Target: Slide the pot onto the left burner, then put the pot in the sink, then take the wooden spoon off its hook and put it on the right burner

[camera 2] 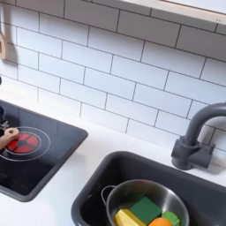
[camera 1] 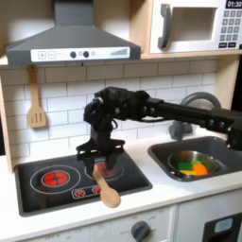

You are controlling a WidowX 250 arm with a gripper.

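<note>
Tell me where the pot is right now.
The pot sits inside the sink at the first exterior view's right, holding colourful toy food, below the faucet in the second exterior view.

White surface [camera 1: 161, 194] of a toy kitchen

A black cooktop [camera 1: 47, 194] is set under the pincer [camera 1: 100, 163]; a dark sink [camera 1: 219, 170] is sunk well to the first exterior view's right of it.

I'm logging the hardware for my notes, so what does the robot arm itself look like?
The arm is matte black all over, built from chunky boxy segments joined at bulky joints. Its end effector is black too, with two thin flat fingers. No markings or coloured parts are legible.
</note>
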